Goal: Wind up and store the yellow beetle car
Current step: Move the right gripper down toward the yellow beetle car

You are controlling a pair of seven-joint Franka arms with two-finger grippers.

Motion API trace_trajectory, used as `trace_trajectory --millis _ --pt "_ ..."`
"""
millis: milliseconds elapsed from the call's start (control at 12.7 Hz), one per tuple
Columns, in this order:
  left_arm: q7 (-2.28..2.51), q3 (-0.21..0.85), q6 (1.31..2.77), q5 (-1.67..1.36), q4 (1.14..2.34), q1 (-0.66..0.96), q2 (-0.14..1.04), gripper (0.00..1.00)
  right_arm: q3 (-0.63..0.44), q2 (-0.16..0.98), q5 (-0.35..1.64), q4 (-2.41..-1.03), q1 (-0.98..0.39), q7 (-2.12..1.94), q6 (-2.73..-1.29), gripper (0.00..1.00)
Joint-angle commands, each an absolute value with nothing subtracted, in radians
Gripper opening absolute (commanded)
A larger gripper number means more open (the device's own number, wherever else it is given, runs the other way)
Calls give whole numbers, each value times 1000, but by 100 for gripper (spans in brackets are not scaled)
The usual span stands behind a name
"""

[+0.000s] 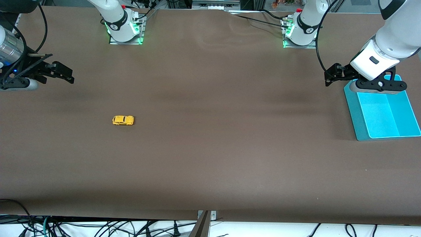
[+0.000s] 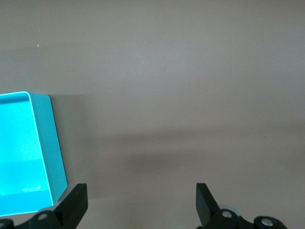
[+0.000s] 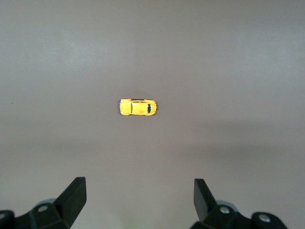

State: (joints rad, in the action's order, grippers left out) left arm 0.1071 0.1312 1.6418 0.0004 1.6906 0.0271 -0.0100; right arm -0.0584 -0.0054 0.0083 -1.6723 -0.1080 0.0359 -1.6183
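Note:
The yellow beetle car [image 1: 123, 120] rests on its wheels on the brown table, toward the right arm's end; its rounded yellow body and dark windows show in the right wrist view [image 3: 137, 107]. My right gripper [image 1: 69, 75] hangs open in the air over bare table at that end, apart from the car, with nothing between its fingers [image 3: 139, 188]. My left gripper [image 1: 326, 77] is open and holds nothing, over the table just beside the teal bin [image 1: 353, 108]; its wrist view [image 2: 141, 195] shows only bare table between the fingertips.
The teal bin [image 2: 55, 143] stands at the left arm's end of the table with nothing in it. Both arm bases are bolted along the table's edge farthest from the front camera. Cables hang below the near edge.

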Motion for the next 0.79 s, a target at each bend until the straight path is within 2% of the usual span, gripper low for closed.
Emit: trace_trajectory --millis 0,394,552,709 --pt "80 132 1612 -17 1655 20 3 100 -52 5 -18 -1644 -118 55 -1582 100" --pt "80 132 1612 -17 1655 20 3 100 -45 6 -28 -1670 -118 46 -1586 100" --pt "80 132 1612 -17 1655 20 3 100 -22 6 -25 -1764 -118 -38 -1603 100" --pt "80 132 1612 -17 1655 20 3 100 -20 8 -26 -1872 -112 -258 -1726 100"
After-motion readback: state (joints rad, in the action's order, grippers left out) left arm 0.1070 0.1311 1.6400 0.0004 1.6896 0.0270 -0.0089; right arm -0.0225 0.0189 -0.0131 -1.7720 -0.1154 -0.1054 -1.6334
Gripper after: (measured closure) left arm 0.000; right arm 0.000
